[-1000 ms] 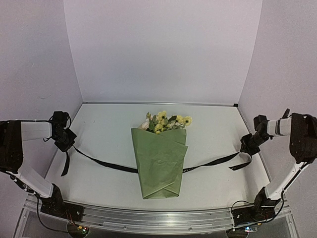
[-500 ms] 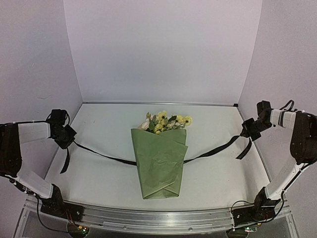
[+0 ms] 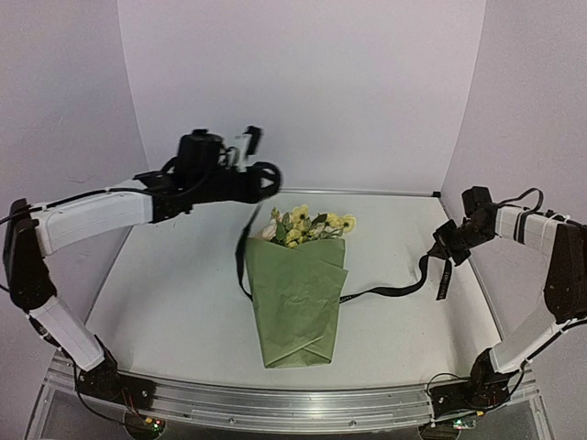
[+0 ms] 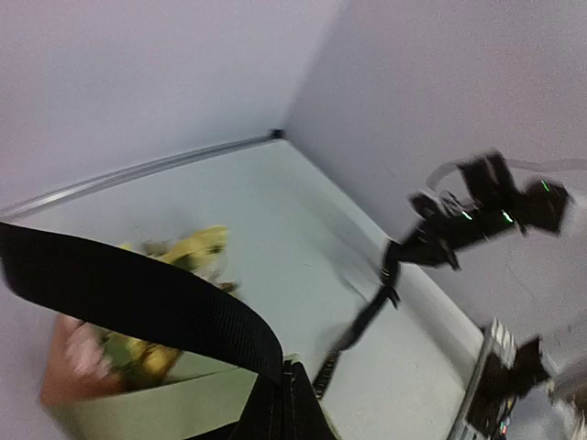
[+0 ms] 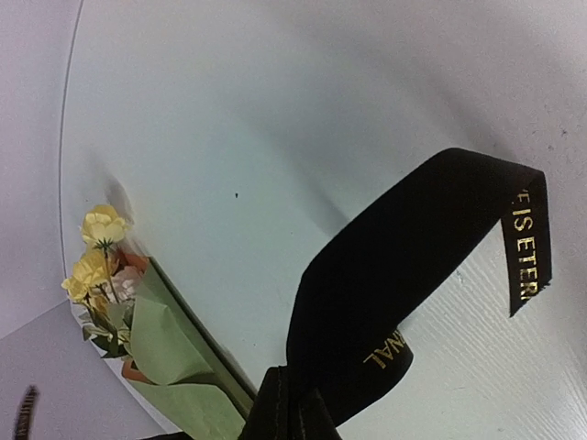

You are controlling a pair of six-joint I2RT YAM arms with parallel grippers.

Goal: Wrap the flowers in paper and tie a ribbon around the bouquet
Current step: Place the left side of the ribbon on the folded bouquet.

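The bouquet [image 3: 298,298] lies mid-table, a cone of olive-green paper [image 3: 293,321] with the yellow flowers [image 3: 307,225] at its far end. The black ribbon [image 3: 385,293] runs under the cone. My left gripper [image 3: 268,180] hovers above and behind the blooms, shut on the ribbon's left end, which hangs down past the cone's left edge [image 3: 242,252]. My right gripper [image 3: 449,246] at the right is shut on the other end. In the left wrist view the ribbon [image 4: 138,293] leaves the gripper [image 4: 284,403]. In the right wrist view the lettered ribbon [image 5: 413,247] curls from the gripper [image 5: 289,408], with the flowers [image 5: 96,247] and paper [image 5: 174,367] at the left.
White walls close in the table on three sides. A metal rail [image 3: 293,403] with both arm bases runs along the near edge. The right arm [image 4: 477,206] shows in the left wrist view, by the right wall.
My left arm has swung from the far left up and over to above the flowers, lifting its ribbon end. The right gripper moved slightly inward, and the ribbon on its side went slack.
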